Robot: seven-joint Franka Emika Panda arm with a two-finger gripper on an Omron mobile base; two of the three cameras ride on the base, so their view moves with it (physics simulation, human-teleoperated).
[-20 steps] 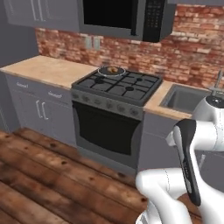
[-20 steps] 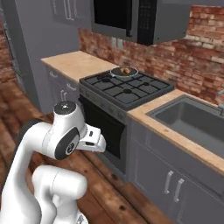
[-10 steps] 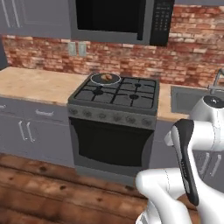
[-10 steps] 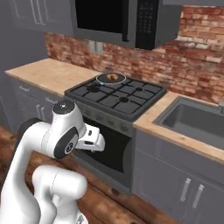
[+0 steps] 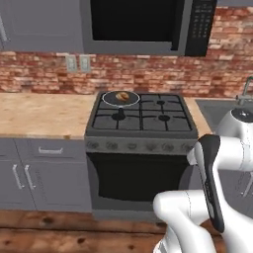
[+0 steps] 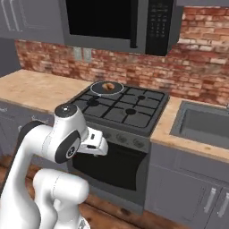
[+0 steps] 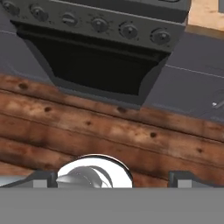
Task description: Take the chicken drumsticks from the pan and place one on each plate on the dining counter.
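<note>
Round silver-rimmed pan (image 5: 120, 98) holds golden drumsticks (image 5: 122, 96); gripper (image 7: 113, 178) spread wide, empty

The room is evenly and softly lit, with no single lamp to be found and no hard shadows anywhere. The red brick back wall (image 5: 148, 74) and the pale wood-look worktop (image 5: 42, 113) read bright and flat. The dark glass oven door (image 5: 141, 183) and the black microwave window (image 6: 100, 18) stay deep and dull, without reflections. A faint sheen lies on the glossy white robot arm (image 6: 49, 143), brighter on its upper curves. Under the grey cabinets (image 7: 188, 74) the brown plank floor (image 7: 113, 131) darkens slightly. Everything looks coarse and a little soft, with jagged edges on the stove grates (image 6: 120, 105). No motion blur shows, and lines stay straight out to the edges.
</note>
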